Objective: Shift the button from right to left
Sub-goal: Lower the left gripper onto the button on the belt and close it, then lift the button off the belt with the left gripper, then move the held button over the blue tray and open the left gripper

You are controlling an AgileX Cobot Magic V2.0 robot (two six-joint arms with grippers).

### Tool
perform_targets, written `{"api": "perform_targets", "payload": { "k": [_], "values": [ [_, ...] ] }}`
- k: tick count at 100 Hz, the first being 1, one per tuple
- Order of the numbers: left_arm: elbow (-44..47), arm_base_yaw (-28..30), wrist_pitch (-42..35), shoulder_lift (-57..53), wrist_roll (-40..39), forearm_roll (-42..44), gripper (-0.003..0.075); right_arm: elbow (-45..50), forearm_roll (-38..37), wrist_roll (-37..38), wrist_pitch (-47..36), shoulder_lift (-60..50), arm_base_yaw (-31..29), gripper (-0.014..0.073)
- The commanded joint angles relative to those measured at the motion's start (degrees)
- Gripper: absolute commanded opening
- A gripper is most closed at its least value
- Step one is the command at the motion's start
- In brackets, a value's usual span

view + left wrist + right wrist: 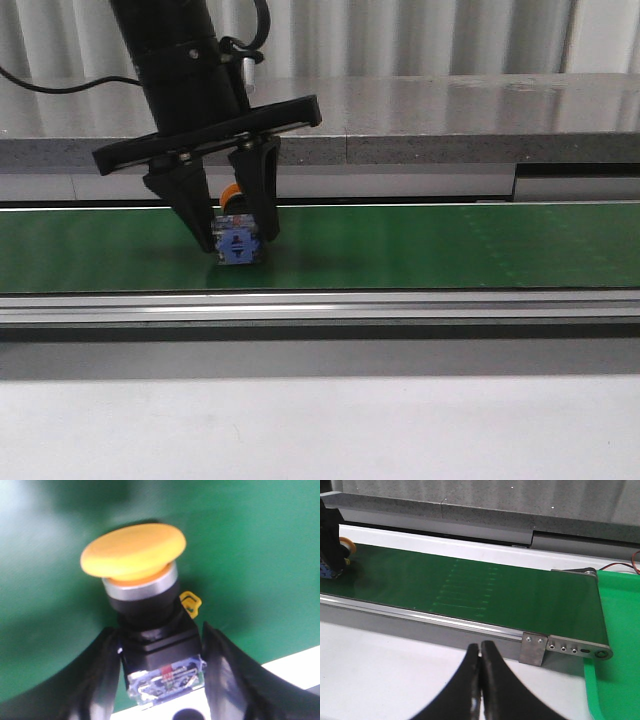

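Note:
The button [238, 243] has a yellow-orange mushroom cap [134, 554], a black collar and a blue-and-clear rear body. It sits low over the left part of the green conveyor belt [450, 245], cap pointing away from the camera. My left gripper [236, 252] comes down from above, and its black fingers [100, 670] close on the button's black body from both sides. In the right wrist view the button [344, 547] shows small at the far left of the belt. My right gripper [480, 647] is shut and empty over the white table, in front of the belt's right end.
A grey ledge [450, 110] runs behind the belt. An aluminium rail [400, 305] edges the belt's front. A green tray [620, 630] lies past the belt's right end. White tabletop [320, 420] lies in front.

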Motion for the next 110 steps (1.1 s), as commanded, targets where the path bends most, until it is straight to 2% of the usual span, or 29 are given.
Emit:
{"api": "perform_targets", "payload": {
  "k": [1,18,34,74,110],
  "values": [
    [-3.8,-0.1,1.8,-3.4,-0.7,-0.2,0.0066,-1.2,0.1,-0.3,-4.4,-0.4,0.1,-0.0066],
    [-7.8,0.0,1.8,-6.1,-0.6,4.2,0.0064,-1.2,0.1,-0.3,-4.4,-0.4,0.1,-0.0066],
    [-8.1,3.7,1.8,-9.6,1.6,5.3,0.0064,-1.2,0.1,-0.3,-4.4,-0.4,0.1,-0.0066],
    [-8.1,21.8,1.8,-15.2,14.7,5.7,0.0064,-1.2,0.1,-0.3,-4.4,-0.4,0.1,-0.0066],
    [-3.4,36.1,1.8,-15.1,24.1,11.8,0.0064,-1.2,0.1,-0.3,-4.4,-0.4,0.1,-0.0066]
  ]
}}
